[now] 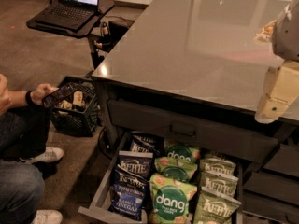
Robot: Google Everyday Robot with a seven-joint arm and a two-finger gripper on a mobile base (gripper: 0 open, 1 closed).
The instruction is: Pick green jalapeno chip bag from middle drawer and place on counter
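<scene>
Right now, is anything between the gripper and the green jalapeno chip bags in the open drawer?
The counter top stands between them. The beige gripper hangs by the glossy grey counter's front edge, up and to the right of the green Kettle chip bags, which lie uncovered in the right column of the open drawer.

1. The arm point(286, 31) is seen at the right edge of the view, partly cut off by the frame, with a rounded grey joint at its top.
2. Below that joint, a cream-coloured gripper finger point(282, 84) is hung downward and tilted slightly to the left.
3. The gripper point(270, 110) is carried fairly high on the right side of the view, and is pointed down and to the left.
</scene>
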